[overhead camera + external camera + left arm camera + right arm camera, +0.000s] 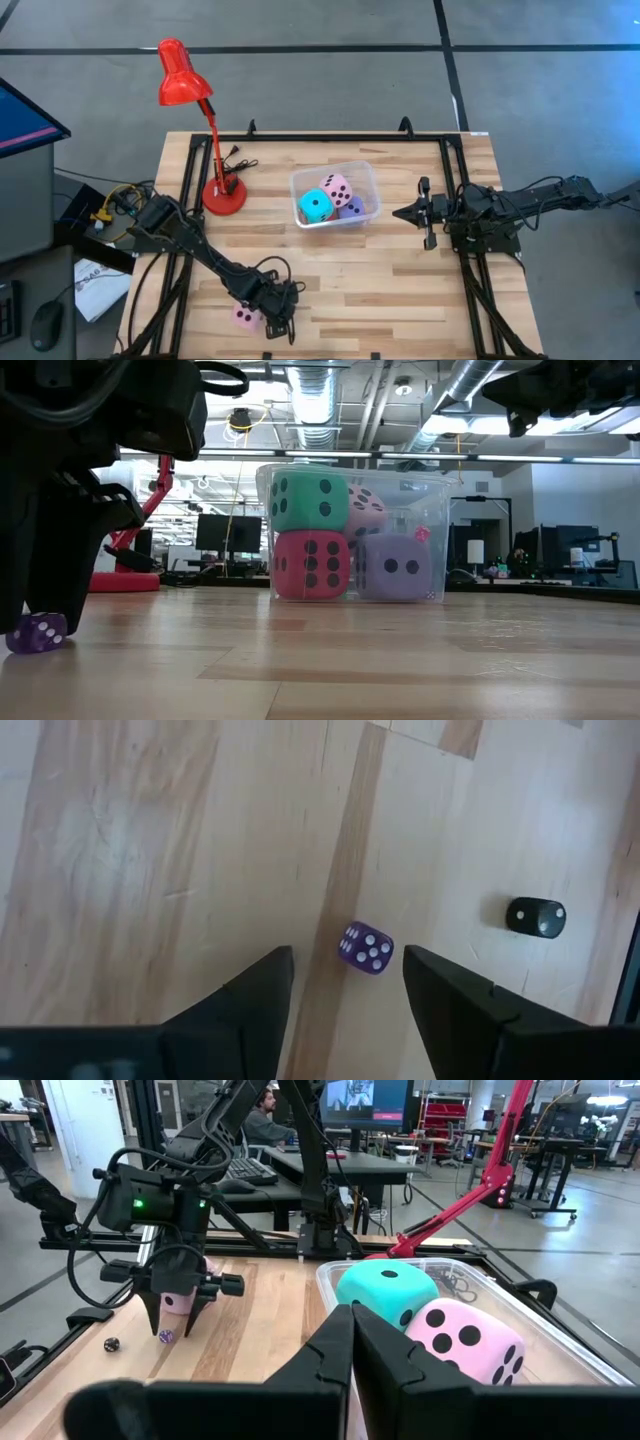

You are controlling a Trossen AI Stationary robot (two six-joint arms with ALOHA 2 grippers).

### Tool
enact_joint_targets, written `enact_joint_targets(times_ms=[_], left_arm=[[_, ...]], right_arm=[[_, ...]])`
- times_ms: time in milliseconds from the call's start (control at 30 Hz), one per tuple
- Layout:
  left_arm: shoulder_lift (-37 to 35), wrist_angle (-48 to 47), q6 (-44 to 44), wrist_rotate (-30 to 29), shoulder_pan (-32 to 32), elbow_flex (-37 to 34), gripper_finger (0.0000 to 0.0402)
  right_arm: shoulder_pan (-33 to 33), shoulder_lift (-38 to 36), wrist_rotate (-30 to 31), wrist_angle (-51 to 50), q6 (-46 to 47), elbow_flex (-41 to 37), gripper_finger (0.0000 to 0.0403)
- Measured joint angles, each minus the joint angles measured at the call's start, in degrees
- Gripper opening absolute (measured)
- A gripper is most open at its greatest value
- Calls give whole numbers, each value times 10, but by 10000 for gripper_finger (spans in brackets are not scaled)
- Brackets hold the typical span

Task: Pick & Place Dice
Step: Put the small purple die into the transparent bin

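1. Cyan die (316,206), dark pips.
2. Pink die (338,189), dark pips.
3. Red die (311,565), dark pips.
4. Lavender die (399,567), dark pips.
5. Small purple die (365,948), white pips.
6. Small black die (536,916), white pips.
7. Red lamp (184,73).
8. Pale wood-grain surface (390,290).

you have a pale wooden bench (380,280) of lengthwise planks. on it, near the middle, sits a clear plastic bin (366,178). a red desk lamp (224,196) stands on its round base towards the left arm's side. at the near edge a pink die (243,316) rests on the wood, and close by lie a small purple die (365,949) and a small black die (536,917), apart from each other.
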Motion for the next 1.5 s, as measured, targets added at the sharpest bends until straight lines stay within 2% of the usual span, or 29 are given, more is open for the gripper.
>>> enact_joint_targets(times_ms=[600,700,800,1067,1500], left_arm=[[2,9,24,-14,-10,0,185],[2,9,24,-35,-10,0,184],[3,4,25,-59,-9,0,175],[3,-22,25,-69,-2,0,144],[2,-26,123,-79,46,0,142]], right_arm=[[0,0,0,0,0,0,5],[0,0,0,0,0,0,5],[0,0,0,0,0,0,5],[0,0,0,0,0,0,5],[0,0,0,0,0,0,5]])
